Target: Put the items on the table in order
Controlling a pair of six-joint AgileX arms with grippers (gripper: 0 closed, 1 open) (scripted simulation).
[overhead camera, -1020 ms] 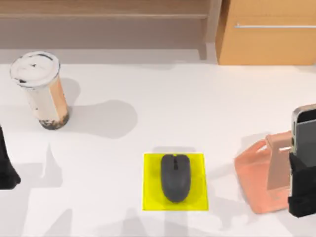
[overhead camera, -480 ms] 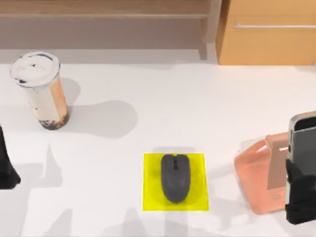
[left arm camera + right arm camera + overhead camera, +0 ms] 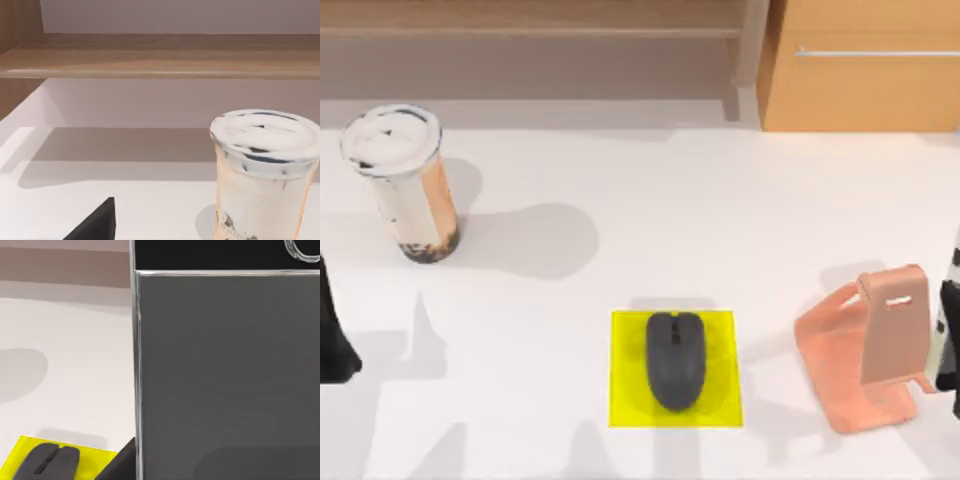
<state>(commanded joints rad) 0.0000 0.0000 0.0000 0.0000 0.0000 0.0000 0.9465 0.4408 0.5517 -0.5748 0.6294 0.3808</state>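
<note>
The clear cup (image 3: 402,185) of brown bubble tea with its white lid stands upright at the table's (image 3: 720,200) far left, and the left wrist view has the cup (image 3: 262,170) close ahead. The dark grey mouse (image 3: 674,360) lies on a yellow pad (image 3: 625,400) at front centre, and part of the mouse (image 3: 47,462) is in the right wrist view. At the right edge, my right gripper (image 3: 950,350) is shut on the silver-edged smartphone (image 3: 225,375), just right of the pink stand. My left gripper (image 3: 332,345) is parked at the left edge, in front of the cup.
A pink phone stand (image 3: 865,350) sits at front right with nothing on it. A wooden cabinet (image 3: 860,70) and a low shelf (image 3: 530,30) run along the back. Open tabletop stretches between the cup and the stand.
My right gripper has carried the smartphone to the right, off the pink stand and nearly past the top view's edge. The stand's upright is now uncovered. The left arm has stayed still.
</note>
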